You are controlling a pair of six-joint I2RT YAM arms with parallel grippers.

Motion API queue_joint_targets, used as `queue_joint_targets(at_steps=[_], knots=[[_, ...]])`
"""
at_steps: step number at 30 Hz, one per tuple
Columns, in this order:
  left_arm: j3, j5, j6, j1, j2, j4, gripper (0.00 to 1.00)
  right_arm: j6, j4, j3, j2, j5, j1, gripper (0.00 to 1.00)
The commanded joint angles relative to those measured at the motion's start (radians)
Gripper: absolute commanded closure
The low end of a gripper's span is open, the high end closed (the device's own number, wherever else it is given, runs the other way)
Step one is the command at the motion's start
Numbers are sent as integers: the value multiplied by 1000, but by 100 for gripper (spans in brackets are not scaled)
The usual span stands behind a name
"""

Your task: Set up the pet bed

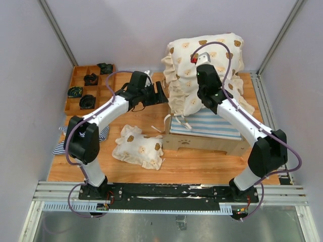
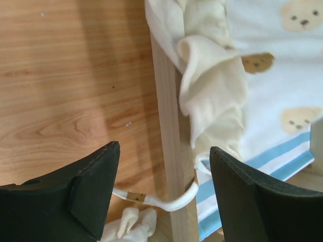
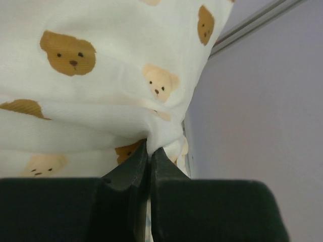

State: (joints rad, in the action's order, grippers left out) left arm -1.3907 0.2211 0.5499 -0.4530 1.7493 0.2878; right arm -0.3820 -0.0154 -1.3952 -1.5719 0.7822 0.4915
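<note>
The pet bed [image 1: 197,142], a light plywood frame with a paw-print cutout and a blue-and-white striped mattress [image 1: 207,126], stands right of centre. A cream bear-print ruffled quilt [image 1: 202,50] is held up over its far end, with my right gripper [image 1: 201,66] shut on a fold of it [image 3: 150,146]. My left gripper [image 1: 159,94] is open at the bed's left side. In the left wrist view its fingers [image 2: 86,196] straddle the wooden side rail [image 2: 169,126], with the quilt's ruffle [image 2: 212,91] and a white tie [image 2: 171,202] between them, touching neither.
A small bear-print pillow [image 1: 139,147] lies on the table to the left of the bed. A brown compartment tray [image 1: 81,75] with dark items stands at the back left. A striped cloth [image 1: 63,143] lies under the left arm. Grey walls close in both sides.
</note>
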Motion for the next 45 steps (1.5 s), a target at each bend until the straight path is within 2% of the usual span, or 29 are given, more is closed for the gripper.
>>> queue_joint_targets(at_steps=[1, 7, 15, 19, 26, 27, 31, 36, 45], knots=[[59, 71, 0, 0, -61, -83, 24, 173, -154, -37, 3, 29, -11, 100], [126, 153, 40, -8, -111, -164, 22, 252, -258, -54, 40, 4, -11, 100], [110, 166, 54, -21, -22, -212, 21, 344, -372, -66, 118, -10, -9, 100], [53, 176, 58, -21, 36, -232, 29, 359, -373, -46, 161, -48, -8, 100], [18, 168, 70, -44, 101, -245, 32, 423, -355, 48, 213, -110, -8, 100], [10, 169, 68, -47, 111, -237, 34, 434, -356, 58, 220, -120, -8, 100], [0, 183, 71, -49, 113, -227, 55, 463, -370, 77, 253, -148, -8, 100], [-7, 178, 63, -52, 57, -210, 97, 453, -422, 61, 295, -45, -8, 100], [-64, 260, 99, -52, 10, -188, 100, 390, -425, 67, 388, 22, -9, 100]])
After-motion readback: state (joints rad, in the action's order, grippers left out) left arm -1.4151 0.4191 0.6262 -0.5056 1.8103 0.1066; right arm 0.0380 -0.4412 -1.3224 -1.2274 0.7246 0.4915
